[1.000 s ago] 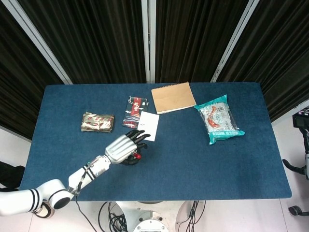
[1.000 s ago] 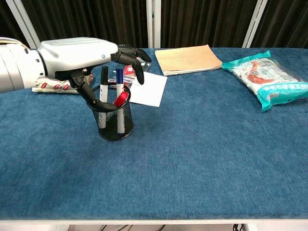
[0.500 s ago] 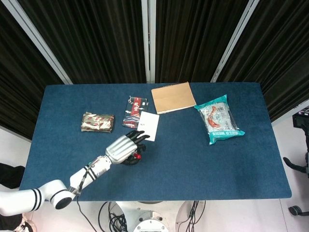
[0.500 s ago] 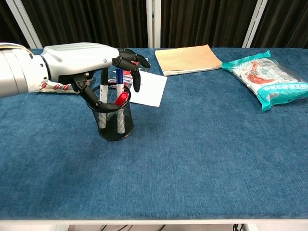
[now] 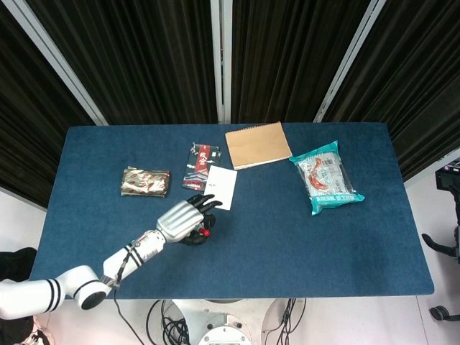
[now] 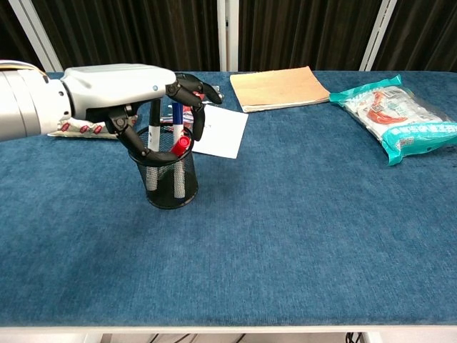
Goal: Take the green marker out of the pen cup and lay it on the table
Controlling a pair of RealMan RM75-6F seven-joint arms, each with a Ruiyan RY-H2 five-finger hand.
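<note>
Pen cup: black mesh cup standing upright near the front edge of the worktop, left of centre; it is the nearest thing to the robot.
Markers in cup: a black-capped, a blue-capped and a red-capped one stand in it, long axes roughly upright, the red one leaning.
Green marker: no green cap shows in either view; if it is in the cup it is hidden behind the hand, so I cannot tell where it sits.
Left hand: reaches in from the left and hovers directly over the cup mouth, dark fingers curled down around the marker tops, thumb by the near rim. Whether it pinches any marker I cannot tell.
Key relation: the markers lie straight below the left hand, axes pointing up into the palm; the pull should be upward along that axis.
Right hand: off the table at the far right edge of the head view, so the left is the only one near.
Mid worktop: a white card just behind the cup, a foil packet toward the left edge.
Far edge: a tan notebook and a teal snack bag toward the right.
</note>
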